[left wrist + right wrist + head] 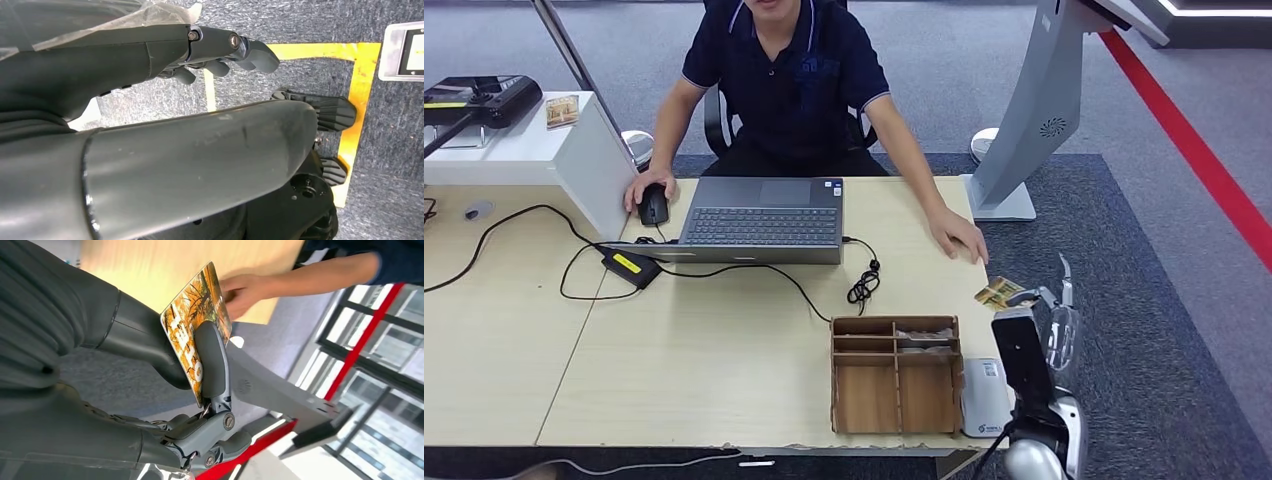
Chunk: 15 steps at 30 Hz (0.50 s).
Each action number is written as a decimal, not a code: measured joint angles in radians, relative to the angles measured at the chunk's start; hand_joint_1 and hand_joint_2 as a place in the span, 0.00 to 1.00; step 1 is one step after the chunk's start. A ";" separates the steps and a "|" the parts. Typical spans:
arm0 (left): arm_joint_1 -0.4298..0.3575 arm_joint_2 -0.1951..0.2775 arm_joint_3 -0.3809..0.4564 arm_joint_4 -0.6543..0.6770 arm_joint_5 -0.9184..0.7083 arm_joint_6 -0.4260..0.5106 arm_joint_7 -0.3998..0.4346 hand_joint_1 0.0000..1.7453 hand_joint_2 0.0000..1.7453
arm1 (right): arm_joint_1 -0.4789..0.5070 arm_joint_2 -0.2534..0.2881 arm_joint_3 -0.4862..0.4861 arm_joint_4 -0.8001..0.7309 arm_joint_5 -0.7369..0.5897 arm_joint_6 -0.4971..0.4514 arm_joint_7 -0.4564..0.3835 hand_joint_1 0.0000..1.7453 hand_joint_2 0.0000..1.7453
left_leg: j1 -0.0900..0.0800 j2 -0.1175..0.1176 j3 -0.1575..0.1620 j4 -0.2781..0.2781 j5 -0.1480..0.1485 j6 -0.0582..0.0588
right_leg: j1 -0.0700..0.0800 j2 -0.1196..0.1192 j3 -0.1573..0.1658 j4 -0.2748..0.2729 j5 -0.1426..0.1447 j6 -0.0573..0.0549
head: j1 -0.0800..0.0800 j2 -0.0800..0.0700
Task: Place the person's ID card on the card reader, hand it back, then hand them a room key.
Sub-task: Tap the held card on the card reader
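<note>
My right hand [1046, 312] hovers just off the table's right edge and pinches an orange-and-yellow printed card [998, 293] between thumb and finger. In the right wrist view the card [197, 322] stands edge-up under the thumb [212, 360], and the person's hand [242, 290] lies beyond it. That hand [959, 238] rests flat on the table, a short way behind the card. A white card reader [984, 396] lies at the table's front right corner, below my forearm. My left hand [220, 47] hangs over the floor, fingers loosely apart, holding nothing.
A wooden compartment box [894, 375] with flat cards in its back slots stands left of the reader. A laptop [764, 218], its cable [862, 285] and a mouse [653, 205] under the person's other hand sit farther back. A grey kiosk stand [1034, 110] rises at the right.
</note>
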 joint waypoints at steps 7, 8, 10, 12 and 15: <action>0.000 0.000 0.000 0.000 0.001 0.001 0.000 0.00 0.00 | 0.019 0.000 -0.053 0.114 -0.025 0.000 -0.016 1.00 1.00 | 0.000 0.000 0.000 0.000 0.000 0.000 | 0.000 0.000 0.000 0.000 0.000 0.000 | 0.000 0.000; 0.000 0.000 0.000 0.000 0.002 0.001 0.000 0.00 0.00 | 0.023 0.000 -0.059 0.127 -0.020 0.000 -0.016 1.00 1.00 | 0.000 0.000 0.000 0.000 0.000 0.000 | 0.000 0.000 0.000 0.000 0.000 0.000 | 0.000 0.000; 0.000 0.000 0.000 0.000 0.003 0.003 0.000 0.00 0.00 | 0.030 0.000 -0.070 0.153 -0.013 0.000 -0.016 1.00 1.00 | 0.000 0.000 0.000 0.000 0.000 0.000 | 0.000 0.000 0.000 0.000 0.000 -0.001 | 0.000 0.000; 0.000 0.000 0.000 0.000 0.004 0.005 0.000 0.00 0.00 | 0.036 0.001 -0.078 0.180 -0.011 0.000 -0.016 1.00 1.00 | 0.000 0.000 0.000 0.000 -0.001 -0.001 | 0.000 0.000 0.000 0.000 -0.001 -0.001 | 0.000 0.000; 0.000 0.000 0.000 0.000 0.008 0.010 0.000 0.00 0.00 | 0.044 0.003 -0.084 0.219 -0.009 0.000 -0.016 1.00 1.00 | 0.000 0.000 0.000 0.000 -0.001 -0.001 | 0.000 0.000 0.000 0.000 -0.001 -0.001 | 0.000 0.000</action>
